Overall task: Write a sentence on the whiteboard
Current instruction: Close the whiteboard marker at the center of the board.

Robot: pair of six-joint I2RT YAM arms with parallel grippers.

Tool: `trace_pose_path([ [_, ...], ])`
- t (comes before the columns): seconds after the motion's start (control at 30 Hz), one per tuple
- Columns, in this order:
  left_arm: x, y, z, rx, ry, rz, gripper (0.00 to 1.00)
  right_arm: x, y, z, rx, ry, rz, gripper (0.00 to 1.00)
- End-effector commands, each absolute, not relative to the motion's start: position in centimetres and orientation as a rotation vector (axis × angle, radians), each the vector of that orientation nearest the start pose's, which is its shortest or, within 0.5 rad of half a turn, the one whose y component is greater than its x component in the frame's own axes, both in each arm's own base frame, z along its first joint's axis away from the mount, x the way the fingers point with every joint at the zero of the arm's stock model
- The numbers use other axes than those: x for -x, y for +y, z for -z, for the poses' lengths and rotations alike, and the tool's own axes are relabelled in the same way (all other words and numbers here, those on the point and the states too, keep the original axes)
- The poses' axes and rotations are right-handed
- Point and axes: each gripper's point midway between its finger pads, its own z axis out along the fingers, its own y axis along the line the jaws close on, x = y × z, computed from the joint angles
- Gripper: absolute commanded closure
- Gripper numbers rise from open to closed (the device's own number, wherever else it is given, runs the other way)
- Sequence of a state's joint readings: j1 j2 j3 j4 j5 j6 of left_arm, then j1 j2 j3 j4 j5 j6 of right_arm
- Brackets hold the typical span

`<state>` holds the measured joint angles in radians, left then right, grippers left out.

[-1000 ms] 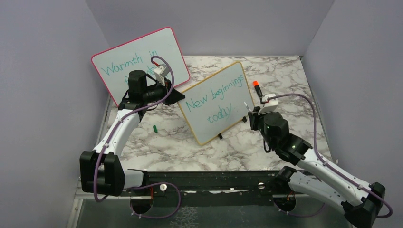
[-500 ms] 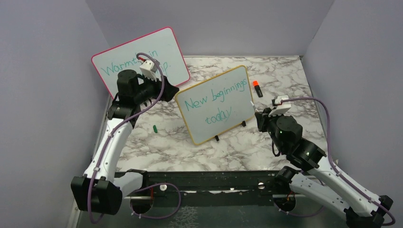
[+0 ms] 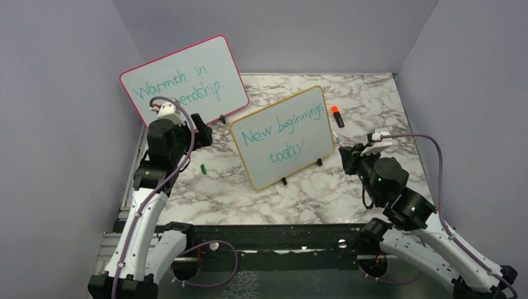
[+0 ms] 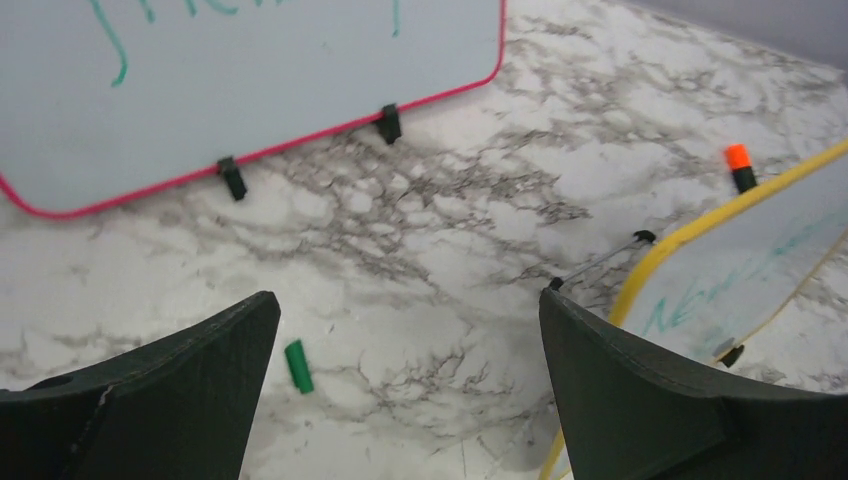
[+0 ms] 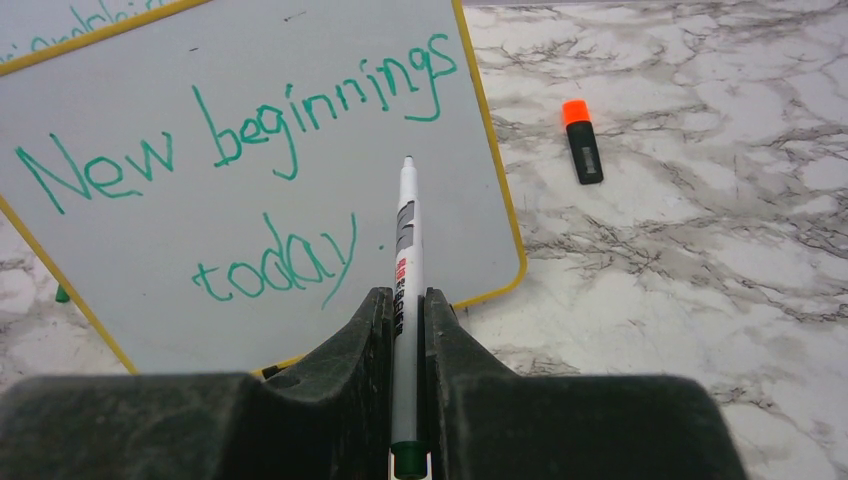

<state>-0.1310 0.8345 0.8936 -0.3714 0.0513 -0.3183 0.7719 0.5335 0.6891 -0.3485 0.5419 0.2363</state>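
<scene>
Right wrist: whiteboard (image 5: pixel 120 260) just beyond marker (image 5: pixel 405 240) clamped in right end effector (image 5: pixel 407 296)

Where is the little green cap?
In the top view, the green cap lies on the table, on the left side, between the left arm and the yellow whiteboard.

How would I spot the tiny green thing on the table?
Start at the pink-framed whiteboard at the back left of the table. On the marble in front of it lies the small green cylinder. It is short and all green, unlike the black, orange-capped marker.
</scene>
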Motion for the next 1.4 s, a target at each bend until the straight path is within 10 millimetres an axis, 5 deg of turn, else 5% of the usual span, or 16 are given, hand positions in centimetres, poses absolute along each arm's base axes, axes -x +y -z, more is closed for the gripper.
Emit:
trace_pose_path([
  [0.0,-28.7,-2.8,-21.3,0.436,2.019,0.205,0.01,-22.9,11.1,-26.3,0.066,1.738,-0.288,1.00],
  [0.3,-27.7,-1.3,-14.1,0.544,2.255,0.039,0.04,-22.6,11.4,-26.5,0.078,1.729,-0.320,0.99],
  [0.6,-28.6,-2.4,-8.3,0.488,2.518,-0.002,0.30,-22.3,11.6,-26.9,0.079,1.707,-0.355,0.99],
  [0.93,-29.5,-2.7,-5.1,0.484,2.644,-0.046,0.58,-22.3,12.0,-26.9,0.088,1.698,-0.378,1.00],
  [1.37,-29.8,-2.7,-2.6,0.452,2.720,-0.077,0.70,-22.3,12.1,-27.0,0.087,1.695,-0.381,1.00],
])
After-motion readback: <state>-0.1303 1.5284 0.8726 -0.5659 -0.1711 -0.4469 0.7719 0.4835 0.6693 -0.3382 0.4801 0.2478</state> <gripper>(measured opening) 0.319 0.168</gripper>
